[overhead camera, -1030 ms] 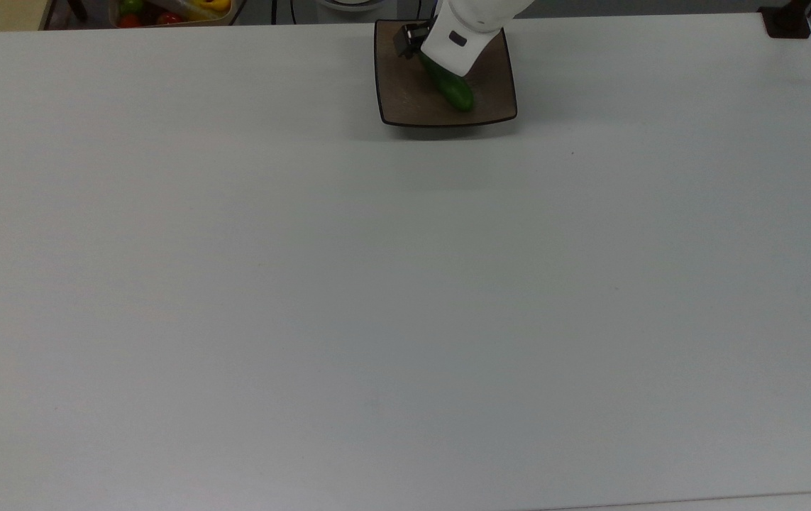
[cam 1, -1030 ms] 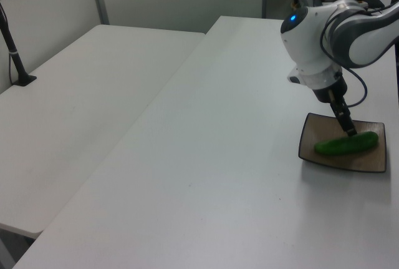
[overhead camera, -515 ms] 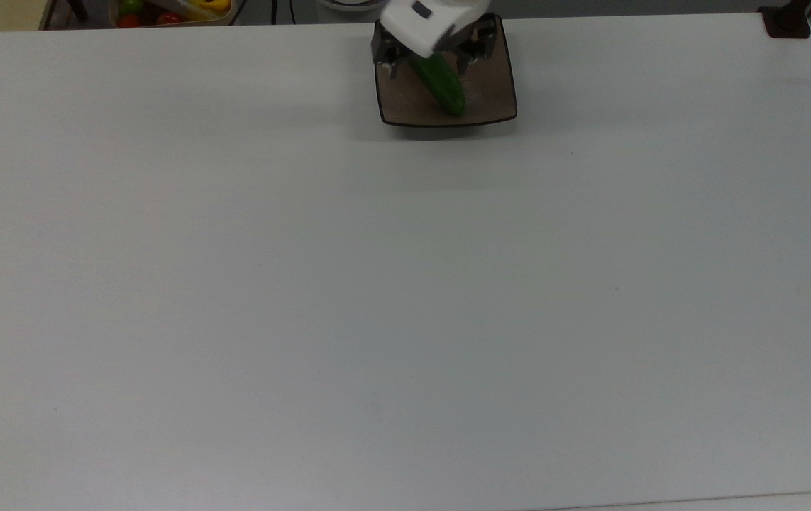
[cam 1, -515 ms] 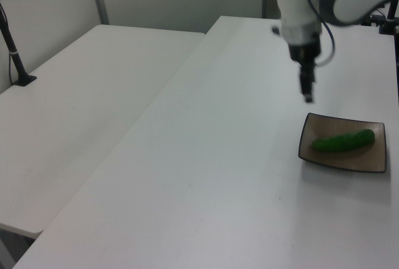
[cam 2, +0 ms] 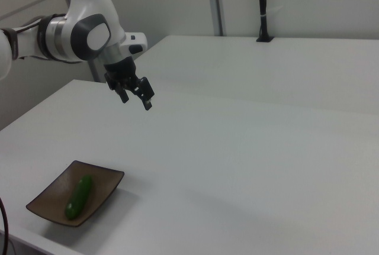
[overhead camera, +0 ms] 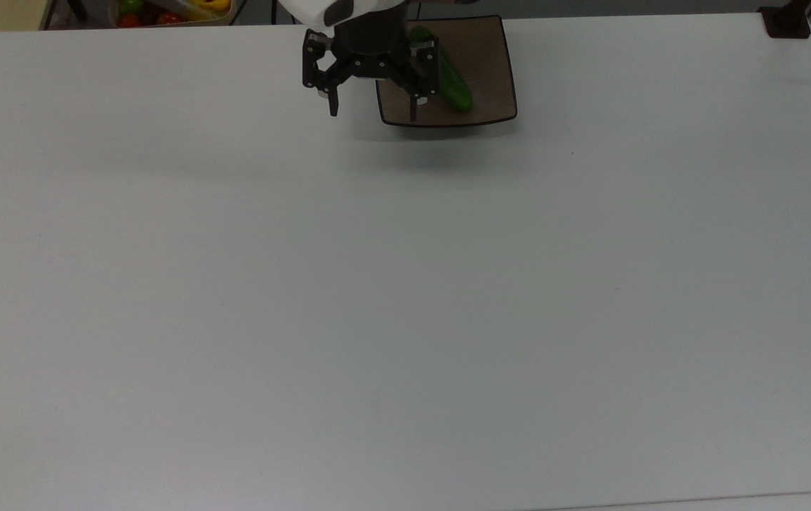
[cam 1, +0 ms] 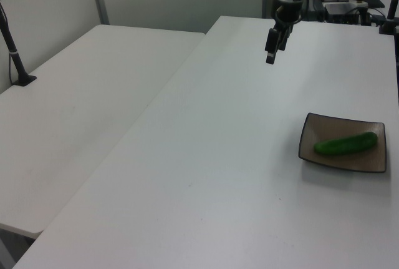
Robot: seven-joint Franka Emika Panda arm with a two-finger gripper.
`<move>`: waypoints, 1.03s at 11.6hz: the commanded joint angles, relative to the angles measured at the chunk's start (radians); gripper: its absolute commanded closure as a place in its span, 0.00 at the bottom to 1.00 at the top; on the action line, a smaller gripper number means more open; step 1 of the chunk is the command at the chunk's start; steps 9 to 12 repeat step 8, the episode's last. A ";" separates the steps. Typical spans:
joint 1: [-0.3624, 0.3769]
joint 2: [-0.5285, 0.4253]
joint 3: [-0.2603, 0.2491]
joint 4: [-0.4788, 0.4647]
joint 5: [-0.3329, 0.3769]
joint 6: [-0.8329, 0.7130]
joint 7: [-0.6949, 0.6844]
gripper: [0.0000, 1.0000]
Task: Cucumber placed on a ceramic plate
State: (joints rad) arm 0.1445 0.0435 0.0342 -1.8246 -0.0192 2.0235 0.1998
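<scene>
We see the claw [overhead camera: 372, 91] now lifted well clear of the ceramic plate [overhead camera: 490, 71]; half a second ago it hovered just above the plate, and a second ago its fingers were down at the cucumber. In the top view it now overlaps the plate's left edge, its two black fingers spread wide apart and holding nothing. In the left view the claw [cam 1: 270, 49] hangs high above the white surface [cam 1: 206, 175], up and left of the plate [cam 1: 324, 156]. In the right view the claw [cam 2: 136, 96] is raised above and right of the plate [cam 2: 47, 205].

The cucumber [overhead camera: 451, 79] has stayed on the plate, lying flat and diagonal across it. It is small, dark green, slightly curved with rounded ends, shorter than the plate's width [cam 1: 345, 143] [cam 2: 78, 196]. The plate is square and brown with a thin black rim.
</scene>
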 commanded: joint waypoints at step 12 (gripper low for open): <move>-0.025 -0.001 -0.063 0.057 0.002 -0.138 -0.091 0.00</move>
